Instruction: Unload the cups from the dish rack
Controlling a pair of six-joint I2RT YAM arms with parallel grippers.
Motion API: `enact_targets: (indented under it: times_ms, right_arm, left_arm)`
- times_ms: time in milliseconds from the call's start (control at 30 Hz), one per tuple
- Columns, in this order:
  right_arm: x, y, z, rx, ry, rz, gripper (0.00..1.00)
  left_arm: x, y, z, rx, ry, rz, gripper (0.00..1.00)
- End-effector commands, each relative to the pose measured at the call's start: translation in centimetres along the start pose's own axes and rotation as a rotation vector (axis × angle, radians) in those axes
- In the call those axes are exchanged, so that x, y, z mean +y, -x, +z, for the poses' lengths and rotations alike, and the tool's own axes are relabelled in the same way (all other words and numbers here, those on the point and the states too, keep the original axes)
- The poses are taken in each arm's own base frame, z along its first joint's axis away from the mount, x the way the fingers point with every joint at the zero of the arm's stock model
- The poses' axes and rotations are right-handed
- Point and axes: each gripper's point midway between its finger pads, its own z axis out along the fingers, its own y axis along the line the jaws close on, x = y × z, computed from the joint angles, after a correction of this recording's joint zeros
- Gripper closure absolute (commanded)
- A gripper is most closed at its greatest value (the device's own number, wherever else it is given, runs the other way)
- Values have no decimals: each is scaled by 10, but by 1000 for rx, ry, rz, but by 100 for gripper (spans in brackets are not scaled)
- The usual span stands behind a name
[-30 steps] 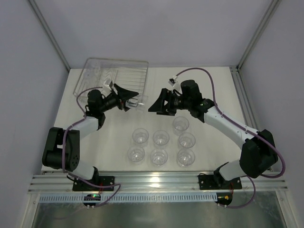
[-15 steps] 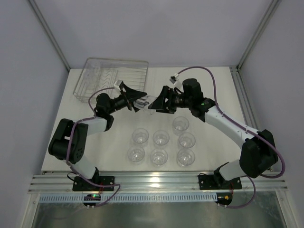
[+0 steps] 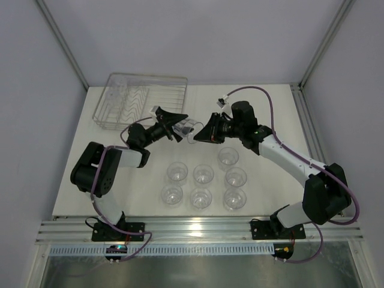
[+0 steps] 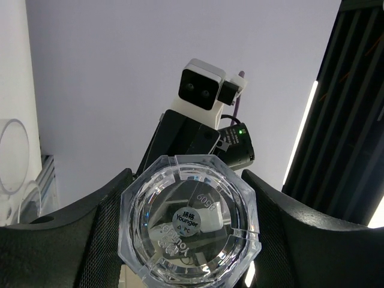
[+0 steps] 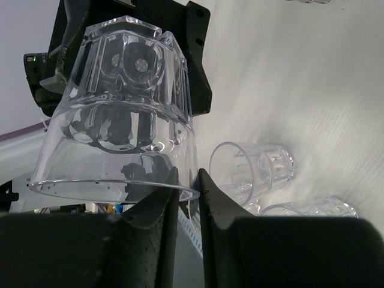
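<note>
Clear plastic, the cup (image 5: 120, 114) hung in the air between both grippers, seemingly mid-handover so the right arm could set it with the seven cups (image 3: 203, 174) standing on the desk (image 3: 282, 108) beneath them. The left gripper (image 4: 187, 198) was clenched on its faceted base, the mouth pointing away from it. The right gripper (image 5: 187, 180) pinched the rim wall between nearly closed fingers. The rack (image 3: 162, 96) sat behind the left gripper, close by.
</note>
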Motion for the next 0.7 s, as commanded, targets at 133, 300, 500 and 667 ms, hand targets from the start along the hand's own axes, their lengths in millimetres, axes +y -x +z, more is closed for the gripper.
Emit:
enact_targets:
  times_ms: [133,300,500,667]
  right_arm:
    - [39,16,-9,-71,96,-112,96]
    - [33,16,-17,-86,46,-127,96]
    - [20,13,-26,-99,-25,-129,96]
    - [-4,8,-35,-51,-181,-120,96]
  left_arm:
    - [-36,-34,-5,88,-152,124,60]
    - [-27,-19,-6,55,-137,136,0]
    - [-23,17,-19,-15,-119,155,0]
    - [-17,85,-59,-169,-27,220,0]
